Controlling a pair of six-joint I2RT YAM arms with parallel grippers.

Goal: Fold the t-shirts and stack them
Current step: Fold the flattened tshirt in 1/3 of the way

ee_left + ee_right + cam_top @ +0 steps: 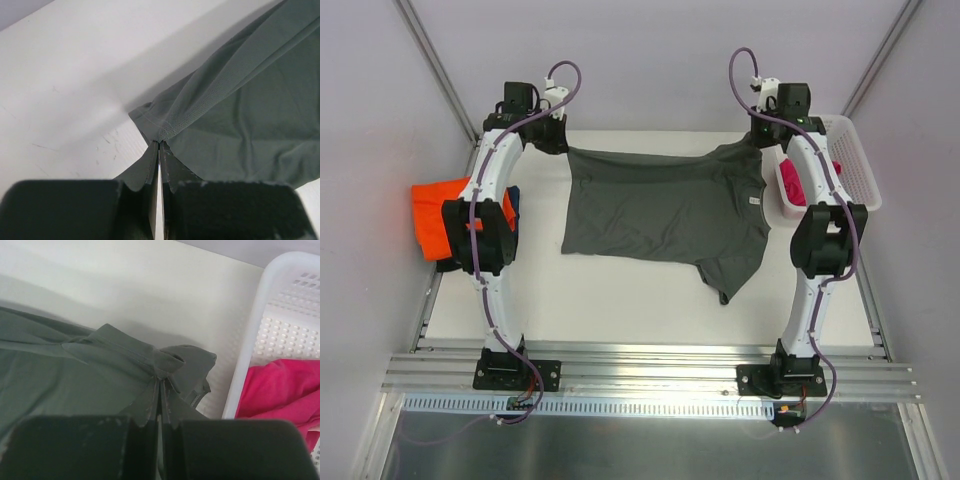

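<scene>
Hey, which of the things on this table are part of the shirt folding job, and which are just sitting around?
Part of the job:
grey shirt, spread out
orange shirt, by the left arm
dark blue shirt, under the orange one
pink shirt, in the white basket

Just there:
white basket

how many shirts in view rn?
4: grey shirt spread on the table; orange shirt at its left edge; dark blue shirt under the orange one; pink shirt in the basket. More may be hidden under the orange or pink.

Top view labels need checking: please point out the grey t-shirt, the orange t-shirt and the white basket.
grey t-shirt (660, 210): top view, middle of its body.
orange t-shirt (428, 220): top view, its uncovered left part.
white basket (861, 165): top view, its right lattice wall.
</scene>
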